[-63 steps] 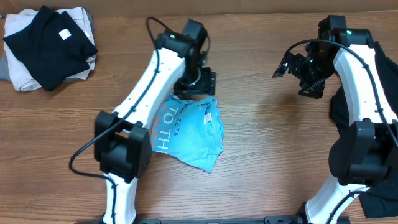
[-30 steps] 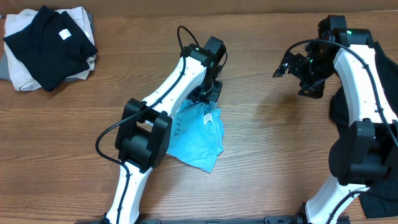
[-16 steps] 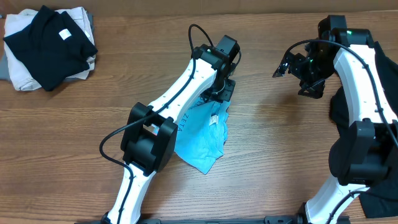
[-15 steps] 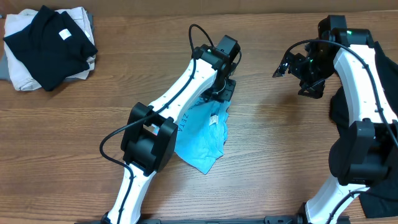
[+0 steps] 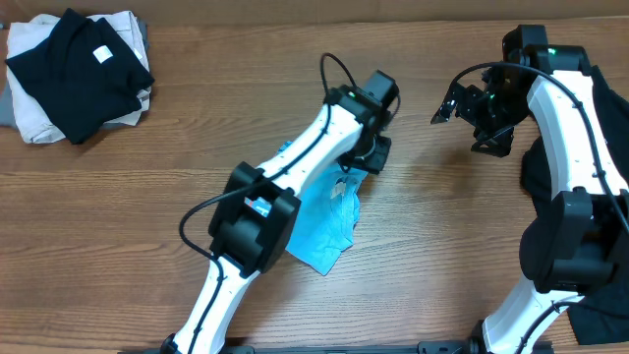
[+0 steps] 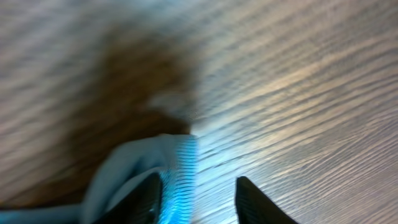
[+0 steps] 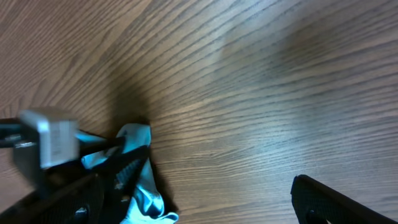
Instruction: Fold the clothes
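The light blue T-shirt [image 5: 324, 221] lies crumpled on the wooden table, mostly hidden under my left arm in the overhead view. My left gripper [image 5: 369, 157] sits low over its upper right corner. In the left wrist view the jaws [image 6: 199, 199] stand apart, with the ribbed blue edge [image 6: 180, 168] lying against the left finger [image 6: 140, 202] and bare wood showing in the gap. My right gripper [image 5: 460, 123] hovers open to the right, well apart from the shirt. Its wrist view shows a blue fold of the T-shirt [image 7: 140, 186] at lower left.
A pile of black garments [image 5: 79, 74] on beige cloth [image 5: 123, 29] sits at the back left corner. Another dark garment [image 5: 611, 197] lies at the right edge, behind the right arm. Bare wood stretches between the two grippers.
My left gripper has dragged the shirt's upper edge to the right, bunching the cloth under the arm, and its jaws have opened off the cloth. The right arm has not moved.
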Available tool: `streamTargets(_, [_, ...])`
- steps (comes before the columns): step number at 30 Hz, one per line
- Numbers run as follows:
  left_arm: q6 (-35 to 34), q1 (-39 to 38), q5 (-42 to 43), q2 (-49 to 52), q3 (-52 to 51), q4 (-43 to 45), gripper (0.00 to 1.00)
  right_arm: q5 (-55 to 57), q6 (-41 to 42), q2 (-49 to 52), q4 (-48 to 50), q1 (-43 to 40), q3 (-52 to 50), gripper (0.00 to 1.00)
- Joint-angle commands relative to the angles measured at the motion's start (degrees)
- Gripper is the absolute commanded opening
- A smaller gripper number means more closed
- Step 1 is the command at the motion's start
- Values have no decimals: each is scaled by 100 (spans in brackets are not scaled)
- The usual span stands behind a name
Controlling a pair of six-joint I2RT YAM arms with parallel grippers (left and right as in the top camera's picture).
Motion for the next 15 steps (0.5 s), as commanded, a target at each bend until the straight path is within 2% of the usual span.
streamTargets(1, [-37,-179,197,282,26,42,43,0,-42,-122,0,-4,-26,100])
streamTargets(7, [-7,-299,256,297,127,-55,36,0,-42,-122,-57,-4,-26,100])
streamTargets(10, [85,-238,254,203,444,-269,39,0,-42,-122,-57,-4,-26,100])
streamTargets(12, [225,-162,245,133,789,-492,51,0,-42,-122,-57,-4,-26,100])
streamTargets(14, [411,-85,245,90,1228,-765,67,0,-42,-122,-57,-4,-26,100])
streamTargets(15, [470,-42,243,74,1467,-925,79,0,-42,-122,-57,-4,-26,100])
